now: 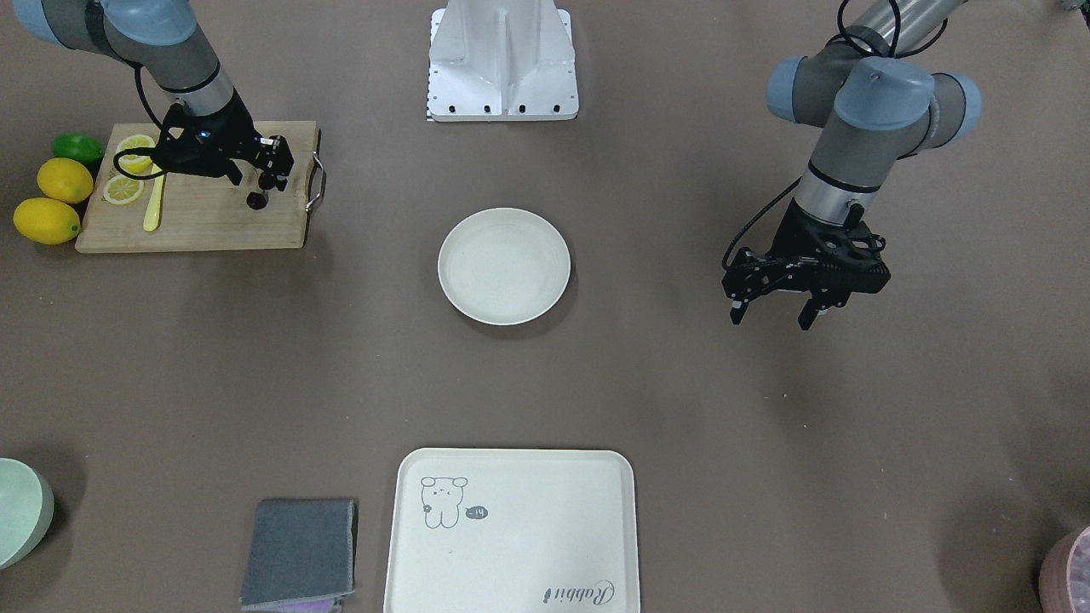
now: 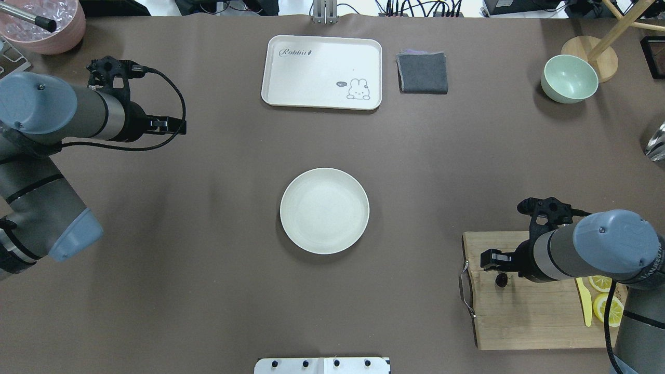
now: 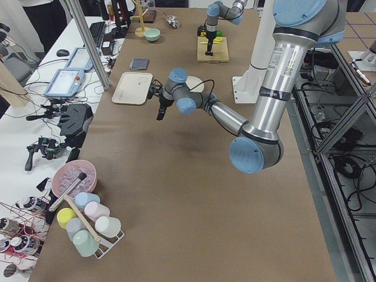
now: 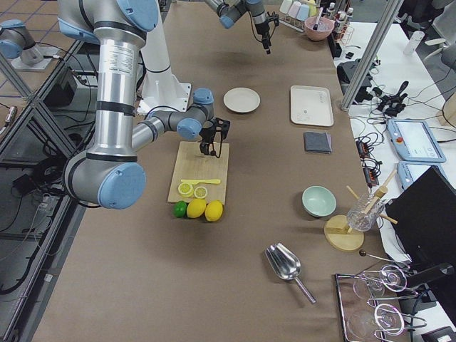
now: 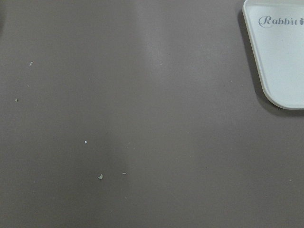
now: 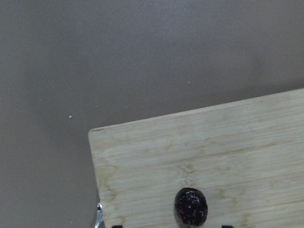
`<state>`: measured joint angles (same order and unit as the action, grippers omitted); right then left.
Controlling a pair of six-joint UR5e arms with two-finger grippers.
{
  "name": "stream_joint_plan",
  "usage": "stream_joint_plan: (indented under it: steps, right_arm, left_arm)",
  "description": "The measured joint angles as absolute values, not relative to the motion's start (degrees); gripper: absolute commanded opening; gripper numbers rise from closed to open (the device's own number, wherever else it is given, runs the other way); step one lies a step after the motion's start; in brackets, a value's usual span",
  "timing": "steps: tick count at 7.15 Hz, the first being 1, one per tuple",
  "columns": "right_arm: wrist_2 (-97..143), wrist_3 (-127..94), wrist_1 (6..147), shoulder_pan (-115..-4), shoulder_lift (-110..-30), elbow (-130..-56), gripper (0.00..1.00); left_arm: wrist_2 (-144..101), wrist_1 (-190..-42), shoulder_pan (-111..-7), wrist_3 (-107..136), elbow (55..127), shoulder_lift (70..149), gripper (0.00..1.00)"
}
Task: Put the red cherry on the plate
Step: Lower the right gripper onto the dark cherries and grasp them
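Note:
The red cherry (image 1: 255, 201) is a tiny dark maroon ball on the wooden cutting board (image 1: 196, 223), near the handle end. My right gripper (image 1: 253, 180) hangs open just over it. In the right wrist view the cherry (image 6: 191, 206) sits at the bottom edge, between the two fingertip corners. The cream-white round plate (image 1: 504, 266) lies empty at the table's middle, also in the overhead view (image 2: 324, 210). My left gripper (image 1: 771, 317) hovers open over bare table, far to the plate's other side, holding nothing.
Lemon slices (image 1: 126, 174) and a yellow knife (image 1: 154, 204) share the board, with two lemons (image 1: 53, 200) and a lime (image 1: 77, 147) beside it. A rabbit-drawing tray (image 1: 511, 532), grey cloth (image 1: 300, 553) and mint bowl (image 1: 21, 511) line the operators' side. The robot base (image 1: 502, 64) stands opposite.

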<state>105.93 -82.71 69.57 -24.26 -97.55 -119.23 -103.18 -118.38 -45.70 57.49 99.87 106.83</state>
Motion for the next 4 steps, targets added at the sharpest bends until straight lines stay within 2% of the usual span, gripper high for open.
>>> stream_joint_plan:
  steps: [1,4]
  right_arm:
    - [106.0,-82.7,69.7,-24.0,-98.0,-119.3,0.0]
    - [106.0,-82.7,70.3,-24.7,-98.2,-120.5,0.0]
  left_arm:
    - [-103.2,-118.4,-45.7,57.5,99.9,106.9,0.98]
    - [-103.2,-118.4,-45.6,57.5,99.8,107.0,0.98]
